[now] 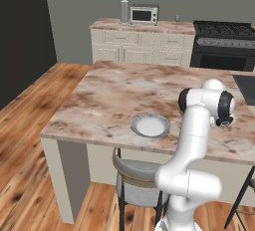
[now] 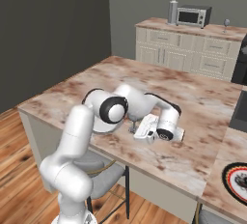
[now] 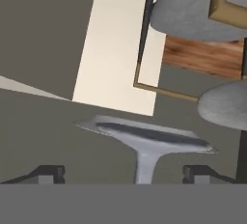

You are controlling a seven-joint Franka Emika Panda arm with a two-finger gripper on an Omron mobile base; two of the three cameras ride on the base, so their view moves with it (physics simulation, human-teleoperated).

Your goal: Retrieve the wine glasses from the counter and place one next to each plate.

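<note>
In the hand view the gripper [image 3: 125, 175] is seen spread wide, its tips apart from the stem of a wine glass [image 3: 144, 143] just set beside the plate [image 1: 150, 125] on the island. A straight retreat is advised, so the foot is not clipped. The second wine glass [image 2: 226, 23] is seen far off on the counter [image 2: 193, 29].

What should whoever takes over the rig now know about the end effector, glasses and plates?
End effector: open, fingertips apart on both sides of the first wine glass's stem, no contact.
That glass stands on the island by the grey plate: seems done.
Second wine glass is on the back counter.
Left: withdraw, fetch it, set it beside the patterned plate.
</note>
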